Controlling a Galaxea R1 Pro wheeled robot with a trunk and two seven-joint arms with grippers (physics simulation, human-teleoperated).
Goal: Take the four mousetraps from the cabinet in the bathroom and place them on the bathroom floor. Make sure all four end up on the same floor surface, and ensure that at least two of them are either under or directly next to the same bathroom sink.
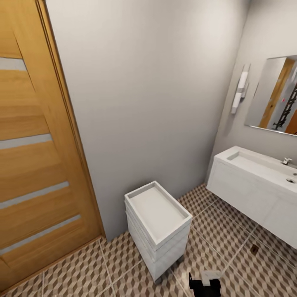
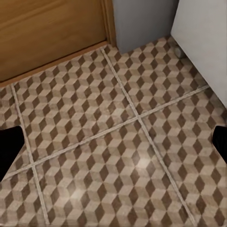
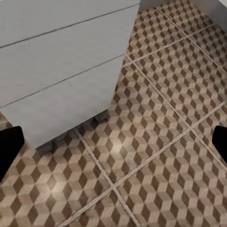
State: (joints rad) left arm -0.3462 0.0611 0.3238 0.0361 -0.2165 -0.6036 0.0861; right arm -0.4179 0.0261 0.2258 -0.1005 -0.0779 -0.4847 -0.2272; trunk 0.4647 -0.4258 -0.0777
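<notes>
With both pincers spread wide and holding nothing above the patterned floor [image 2: 118, 142], the sink [image 1: 264, 167] lies well off to the robot's right, nearer the right arm; one mousetrap but no wooden cabinet is visible.

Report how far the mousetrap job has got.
One trap looks done: it lies on the bathroom floor by the bathroom sink. In hand: nothing, left gripper and right gripper both open over bare tiles. A white drawer unit stands ahead. Left: finding the cabinet and placing the other traps.
</notes>
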